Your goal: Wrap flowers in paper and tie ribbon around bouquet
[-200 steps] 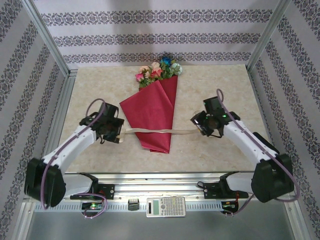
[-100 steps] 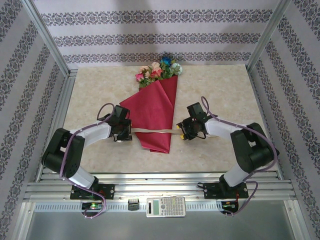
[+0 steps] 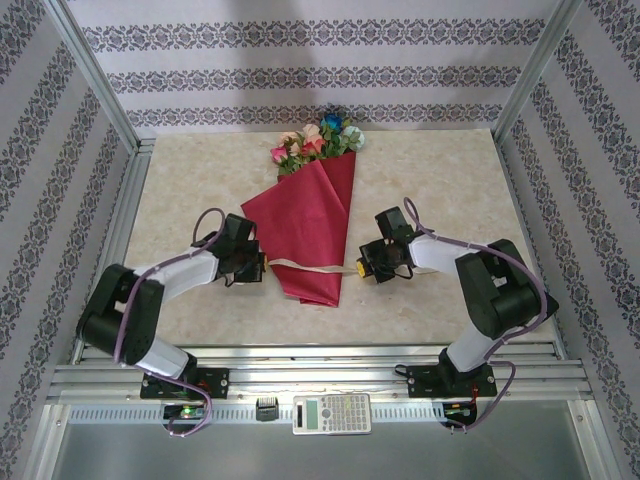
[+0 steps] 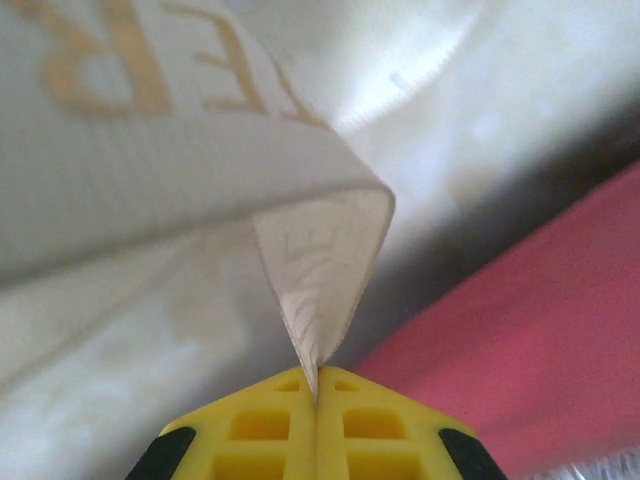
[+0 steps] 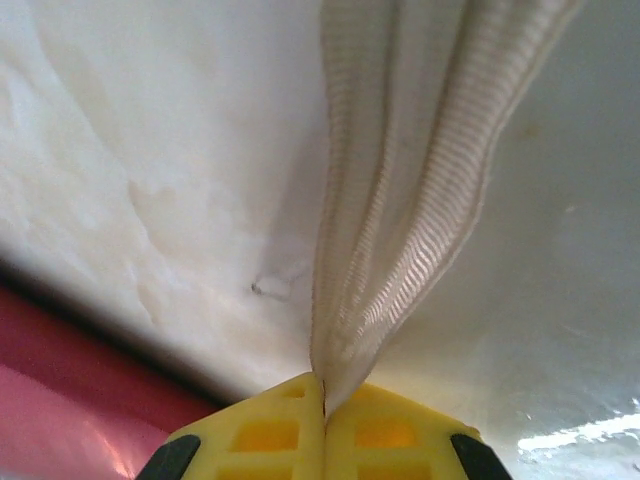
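The bouquet lies on the table, a red paper cone with pink, peach and blue flowers at its far wide end. A cream ribbon crosses the cone's narrow lower part. My left gripper is shut on the ribbon's left end, which folds to a point between the yellow fingers, red paper to the right. My right gripper is shut on the ribbon's right end, pinched between its yellow fingers. Red paper shows at the lower left there.
The beige marble table is framed by aluminium posts and patterned walls. A calculator lies on the rail in front of the arm bases. Bare table lies to the left and right of the cone.
Both arms came in toward the cone and down to the ribbon's ends. Both grippers then shut on those ends; the ribbon now sags slightly across the paper.
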You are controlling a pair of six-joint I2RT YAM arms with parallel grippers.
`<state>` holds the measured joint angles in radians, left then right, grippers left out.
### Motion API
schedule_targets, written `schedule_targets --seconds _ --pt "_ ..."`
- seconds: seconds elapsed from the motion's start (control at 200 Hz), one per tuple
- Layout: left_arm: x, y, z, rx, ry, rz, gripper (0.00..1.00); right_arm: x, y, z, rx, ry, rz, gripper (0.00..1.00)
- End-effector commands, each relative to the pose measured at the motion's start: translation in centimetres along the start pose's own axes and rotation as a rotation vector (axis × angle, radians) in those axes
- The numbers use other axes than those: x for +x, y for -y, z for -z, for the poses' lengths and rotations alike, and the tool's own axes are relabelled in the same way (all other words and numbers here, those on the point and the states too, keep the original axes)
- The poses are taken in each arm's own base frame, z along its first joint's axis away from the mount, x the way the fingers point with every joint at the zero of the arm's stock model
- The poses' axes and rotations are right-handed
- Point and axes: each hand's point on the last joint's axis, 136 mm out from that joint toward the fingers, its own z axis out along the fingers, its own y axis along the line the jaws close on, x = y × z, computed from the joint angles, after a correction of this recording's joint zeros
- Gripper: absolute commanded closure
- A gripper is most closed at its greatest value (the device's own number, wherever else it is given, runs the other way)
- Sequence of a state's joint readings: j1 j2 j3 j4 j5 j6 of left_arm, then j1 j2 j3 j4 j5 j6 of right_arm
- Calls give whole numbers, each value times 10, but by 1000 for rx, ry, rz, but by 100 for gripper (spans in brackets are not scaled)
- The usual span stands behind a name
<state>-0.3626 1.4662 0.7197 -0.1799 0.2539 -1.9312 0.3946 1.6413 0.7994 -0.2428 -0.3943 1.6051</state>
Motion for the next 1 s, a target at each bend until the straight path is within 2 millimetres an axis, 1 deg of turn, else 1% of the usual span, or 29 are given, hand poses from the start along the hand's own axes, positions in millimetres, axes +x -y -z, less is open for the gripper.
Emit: schedule_targets --seconds 0.0,0.075,0.155,0.21,0.24,0.27,0.3,0.33,0.375,0.435,0.51,0.59,0.614,0.704,0.809,0.994 --pt "8 -28 22 -57 -33 -129 100 17 18 16 23 -22 112 100" --pt "6 -50 30 -93 -42 -159 100 26 46 23 83 -42 144 100" --pt "1 -74 34 -136 -42 -178 100 29 68 26 110 -56 165 100" --pt "-1 -88 33 -159 -49 -194 100 30 71 24 92 -70 194 78" --pt "-2 -95 32 -172 -55 -201 100 30 69 25 85 -78 225 68" --pt "-2 -100 32 -183 -61 -209 100 29 62 29 70 -74 279 60" --pt "-3 -106 32 -200 -64 -213 100 29 49 33 29 -57 364 54" --pt "-4 -111 33 -214 -63 -217 100 30 31 40 -21 -27 479 49" --pt "-5 -115 34 -223 -57 -230 100 31 11 51 -72 31 641 44" --pt "-8 -121 36 -235 -45 -234 100 37 -14 57 -177 58 794 41" --pt "-11 -122 37 -228 -30 -234 100 46 -29 51 -256 6 895 42" --pt "-11 -122 36 -225 -29 -229 100 52 -39 34 -281 -74 934 43" --pt "-11 -121 36 -224 -31 -231 100 55 -44 31 -298 -87 945 42" --pt "-10 -120 36 -229 -30 -243 100 57 -54 18 -317 -113 974 40" --pt "-12 -121 38 -231 -22 -246 100 53 -57 2 -308 -139 974 38" --pt "-14 -122 38 -225 -15 -240 100 67 -58 -20 -318 -230 974 38"
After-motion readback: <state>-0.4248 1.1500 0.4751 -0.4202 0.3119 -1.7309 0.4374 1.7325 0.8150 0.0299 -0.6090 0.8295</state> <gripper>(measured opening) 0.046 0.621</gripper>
